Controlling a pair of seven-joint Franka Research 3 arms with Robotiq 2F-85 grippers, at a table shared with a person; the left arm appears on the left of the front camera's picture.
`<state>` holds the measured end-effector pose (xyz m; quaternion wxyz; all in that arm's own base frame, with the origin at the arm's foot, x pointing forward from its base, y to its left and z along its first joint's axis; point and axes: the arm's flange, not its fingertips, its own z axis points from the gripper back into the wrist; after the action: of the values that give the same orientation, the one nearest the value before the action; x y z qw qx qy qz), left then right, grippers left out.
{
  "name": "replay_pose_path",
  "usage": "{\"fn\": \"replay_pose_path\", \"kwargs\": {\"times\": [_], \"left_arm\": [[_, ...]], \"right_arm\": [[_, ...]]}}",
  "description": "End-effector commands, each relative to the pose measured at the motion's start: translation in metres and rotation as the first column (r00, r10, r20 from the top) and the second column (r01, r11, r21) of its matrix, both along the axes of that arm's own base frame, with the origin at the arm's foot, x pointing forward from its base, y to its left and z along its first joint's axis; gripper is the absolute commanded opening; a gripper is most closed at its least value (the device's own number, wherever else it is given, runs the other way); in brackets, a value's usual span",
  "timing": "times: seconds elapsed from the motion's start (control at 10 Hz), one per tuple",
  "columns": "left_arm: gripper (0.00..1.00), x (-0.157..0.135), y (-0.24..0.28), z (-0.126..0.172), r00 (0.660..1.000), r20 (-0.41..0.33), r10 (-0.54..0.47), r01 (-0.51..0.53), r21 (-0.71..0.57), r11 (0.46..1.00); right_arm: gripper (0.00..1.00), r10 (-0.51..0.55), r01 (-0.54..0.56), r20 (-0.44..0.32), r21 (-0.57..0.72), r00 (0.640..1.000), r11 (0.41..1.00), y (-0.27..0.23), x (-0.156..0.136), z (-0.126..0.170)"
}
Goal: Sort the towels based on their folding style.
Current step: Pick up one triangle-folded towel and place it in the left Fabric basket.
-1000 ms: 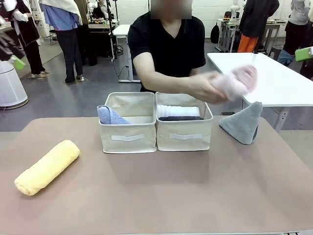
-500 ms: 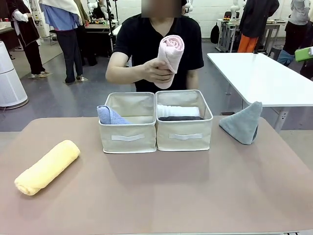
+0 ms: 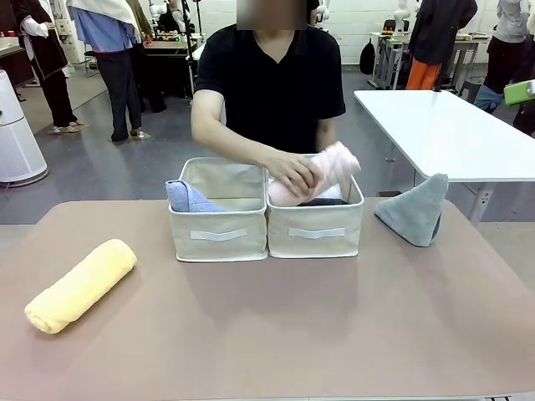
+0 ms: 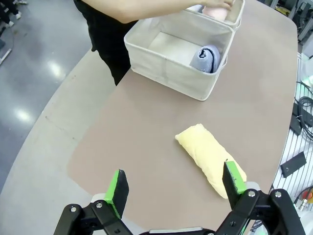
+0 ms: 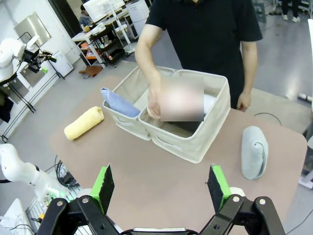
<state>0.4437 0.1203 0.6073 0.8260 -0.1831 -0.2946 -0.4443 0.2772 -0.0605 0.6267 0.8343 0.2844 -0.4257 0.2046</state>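
Moved: pink roll (image 3: 334, 167) came down from chest height; the person's hand (image 3: 292, 174) is now pressing it into the right bin (image 3: 316, 232).
Risk: it's half over the rim, so I reckon it flops out if let go too soon.
Left gripper (image 4: 175, 183): fingers spread, empty; yellow roll (image 4: 210, 159) lies on the table ahead, nearer one finger.
Right gripper (image 5: 160, 188): wide open too, nothing held; grey-teal cone (image 5: 254, 152) sits well apart.

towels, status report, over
Left end effector open, empty; right end effector open, empty. Person's hand holds pink rolled towel over right bin. Yellow rolled towel, grey-teal cone towel on table. Hand blocks that bin.
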Motion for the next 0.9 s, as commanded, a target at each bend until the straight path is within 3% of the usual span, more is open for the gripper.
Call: {"fn": "replay_pose_path", "kwargs": {"times": [0.0, 0.3, 0.5, 0.8], "left_arm": [[1.00, -0.003, -0.004, 0.007, 0.999, -0.008, 0.042, -0.042, 0.017, 0.999], [1.00, 0.000, -0.001, 0.002, 1.000, 0.000, 0.006, -0.006, 0.001, 1.000], [1.00, -0.014, 0.012, 0.006, 0.963, 0.224, -0.151, 0.172, -0.076, 0.982], [1.00, -0.018, 0.027, -0.001, 0.905, 0.334, -0.264, 0.317, -0.115, 0.941]], "right_arm": [[1.00, 0.028, -0.028, 0.008, 0.014, 1.000, 1.000, 0.001, 0.002, -0.002], [1.00, 0.028, -0.028, 0.008, 0.014, 1.000, 1.000, 0.001, 0.002, -0.002], [1.00, 0.028, -0.028, 0.008, 0.014, 1.000, 1.000, 0.001, 0.002, -0.002], [1.00, 0.028, -0.028, 0.008, 0.014, 1.000, 1.000, 0.001, 0.002, -0.002]]}}
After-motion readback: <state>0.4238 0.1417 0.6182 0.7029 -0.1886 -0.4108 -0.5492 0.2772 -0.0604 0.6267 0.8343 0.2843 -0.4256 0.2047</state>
